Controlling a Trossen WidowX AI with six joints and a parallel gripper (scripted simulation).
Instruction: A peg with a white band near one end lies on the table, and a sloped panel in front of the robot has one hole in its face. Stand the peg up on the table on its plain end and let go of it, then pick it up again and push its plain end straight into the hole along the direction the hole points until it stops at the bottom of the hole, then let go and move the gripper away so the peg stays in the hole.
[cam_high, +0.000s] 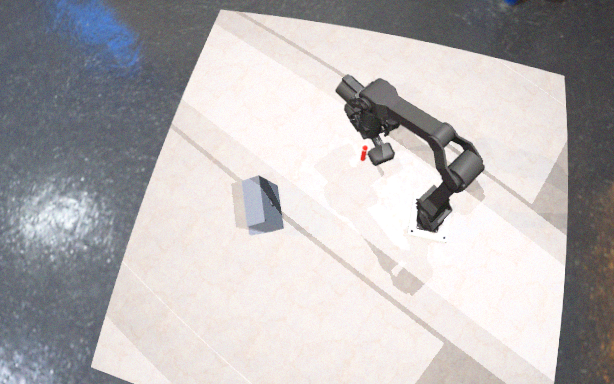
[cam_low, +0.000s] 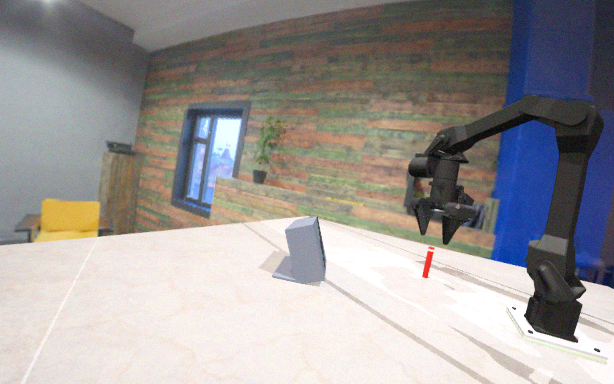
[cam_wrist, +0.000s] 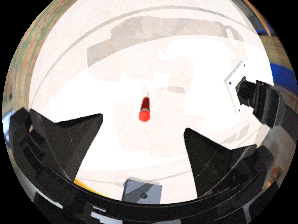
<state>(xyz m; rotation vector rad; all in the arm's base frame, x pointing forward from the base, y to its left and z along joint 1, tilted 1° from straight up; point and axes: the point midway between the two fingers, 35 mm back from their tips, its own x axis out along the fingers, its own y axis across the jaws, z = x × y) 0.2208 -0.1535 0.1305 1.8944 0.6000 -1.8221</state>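
Note:
The red peg (cam_high: 364, 153) (cam_low: 428, 262) (cam_wrist: 144, 110) stands upright on the table (cam_high: 300, 310) (cam_low: 200, 310), with its white-banded end up and its plain end down. My gripper (cam_high: 370, 139) (cam_low: 434, 234) (cam_wrist: 144, 125) is open and empty. It points down and hangs a short way above the peg without touching it. The grey sloped panel (cam_high: 260, 202) (cam_low: 302, 250) stands apart from the peg, further out from the robot; it also shows at the lower edge of the wrist view (cam_wrist: 143, 191). Its hole shows as a small dark spot there.
The arm's base (cam_high: 432, 210) (cam_low: 552, 310) stands on a white plate on the table near the peg. Beyond the table are a dark floor, a wooden wall and a blue pillar.

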